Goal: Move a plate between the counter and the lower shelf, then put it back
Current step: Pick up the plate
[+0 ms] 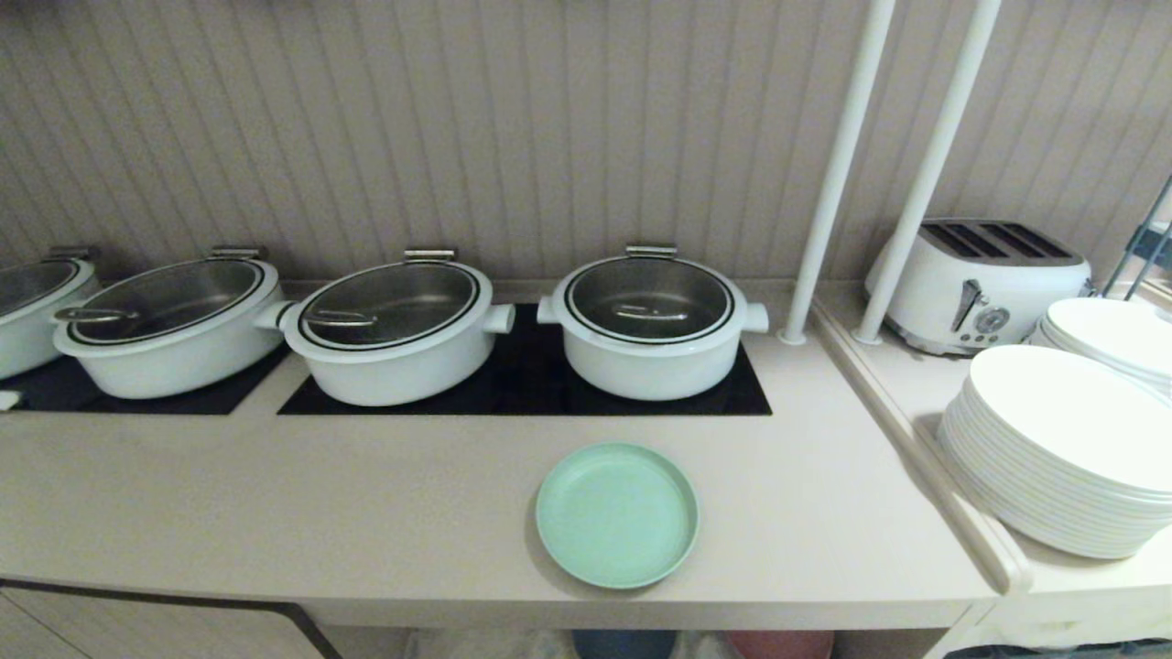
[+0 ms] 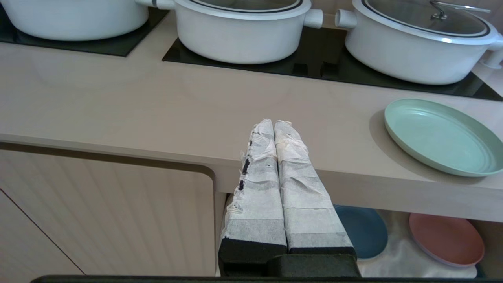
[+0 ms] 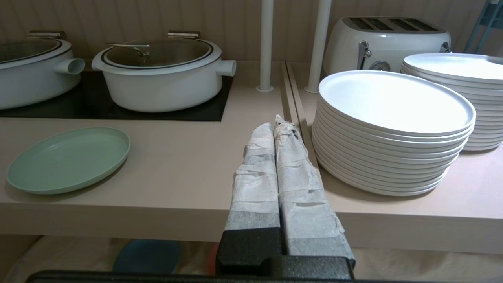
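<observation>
In front of the bench edge, both arms hang back: your left gripper [image 2: 274,125] has its taped fingers pressed together on nothing, and your right gripper [image 3: 274,125] is closed and empty in the same way, each held off the front of the bench [image 1: 366,513] rather than over it. Between them, seen from the head, the plate [image 1: 617,514] lies flat and right way up on the bench near its front edge, just ahead of the rightmost white pot [image 1: 651,328] on the black hob panel [image 1: 513,384]. Being round, the plate has no long axis and no heading to respect, so you may come at it from any side; only its open face, pointing straight up, matters. The step in hand looks like the first pickup, so open whichever gripper you choose before moving in, then take the low raised rim at the near side, one finger over and one under, since the rim is shallow and a flat pinch could slip. Keep it level on the way down to the lower shelf [image 2: 397,243], where a blue plate [image 2: 363,232] and a pink plate [image 2: 446,239] already lie on the pale cloth; aim for bare cloth beside them. Mind the stack of white plates [image 3: 393,129] beside the right gripper.
</observation>
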### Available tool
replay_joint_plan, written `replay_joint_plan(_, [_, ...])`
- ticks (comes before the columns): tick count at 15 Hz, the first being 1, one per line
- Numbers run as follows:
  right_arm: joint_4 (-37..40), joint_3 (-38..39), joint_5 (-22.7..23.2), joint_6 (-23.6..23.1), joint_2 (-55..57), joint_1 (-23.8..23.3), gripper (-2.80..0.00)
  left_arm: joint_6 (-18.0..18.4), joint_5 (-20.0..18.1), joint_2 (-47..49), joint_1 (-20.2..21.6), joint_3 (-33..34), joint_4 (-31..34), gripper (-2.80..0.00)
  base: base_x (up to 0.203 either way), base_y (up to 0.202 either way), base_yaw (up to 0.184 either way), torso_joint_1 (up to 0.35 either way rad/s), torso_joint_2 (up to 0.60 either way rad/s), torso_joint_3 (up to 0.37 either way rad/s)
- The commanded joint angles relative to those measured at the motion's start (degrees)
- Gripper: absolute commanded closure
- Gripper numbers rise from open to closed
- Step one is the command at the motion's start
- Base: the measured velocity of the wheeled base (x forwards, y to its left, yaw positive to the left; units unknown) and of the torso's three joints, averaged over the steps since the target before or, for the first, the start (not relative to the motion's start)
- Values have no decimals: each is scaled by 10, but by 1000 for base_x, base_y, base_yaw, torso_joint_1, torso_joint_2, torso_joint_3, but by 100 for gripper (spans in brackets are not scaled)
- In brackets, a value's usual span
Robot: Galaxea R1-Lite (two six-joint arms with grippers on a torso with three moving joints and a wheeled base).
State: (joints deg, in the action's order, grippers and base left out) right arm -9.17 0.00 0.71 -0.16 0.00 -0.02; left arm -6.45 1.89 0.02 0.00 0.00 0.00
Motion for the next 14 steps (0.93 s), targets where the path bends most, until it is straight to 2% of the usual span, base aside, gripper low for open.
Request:
replay_joint_plan(1, [-1,0,1,0,0,0,0,0,0,0,0,0,0,0,0,0,0,0,0,0])
replay_joint_plan(14, [-1,0,0,-6,0,-1,0,-1,0,0,0,0,0,0,0,0,0,0,0,0])
